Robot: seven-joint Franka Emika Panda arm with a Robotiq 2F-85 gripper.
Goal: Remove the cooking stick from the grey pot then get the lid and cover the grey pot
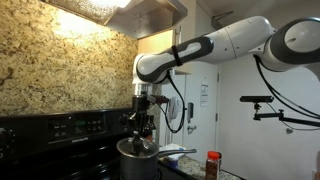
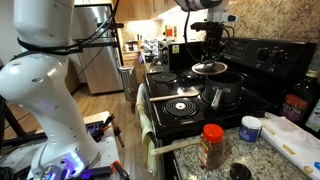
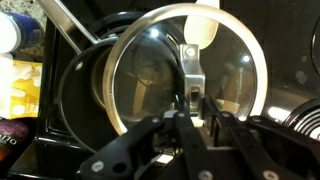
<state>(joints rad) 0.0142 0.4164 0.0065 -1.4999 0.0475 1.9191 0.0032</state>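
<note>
— Where's the lid (image 2: pixel 210 68) from where you stand?

— Up in the air and level, over the grey pot (image 2: pixel 222 92); in an exterior view there's a gap between the two, so it isn't seated; the pot sits on the black stove (image 2: pixel 185 118), toward the back edge of the cooktop, near the control panel.

— And the gripper (image 3: pixel 190 102)?

— Pointing straight down; in the wrist view its jaws are pressed together on the handle (image 3: pixel 192 70) at the middle of the lid, pinching it; the pot's rim and its long handle (image 3: pixel 65 30) show past the lid's edge on one side.

— Anything inside the pot?

— I can't tell; a pale patch (image 3: pixel 203 30) shows within the lid's outline; whether that's wood or glare I couldn't say.

— What else is about?

— On the counter (image 2: pixel 270 160) at the stove's near end stands a red-capped bottle (image 2: pixel 211 145); a small blue jar (image 2: pixel 250 128) is near it, closer to the wall.
</note>
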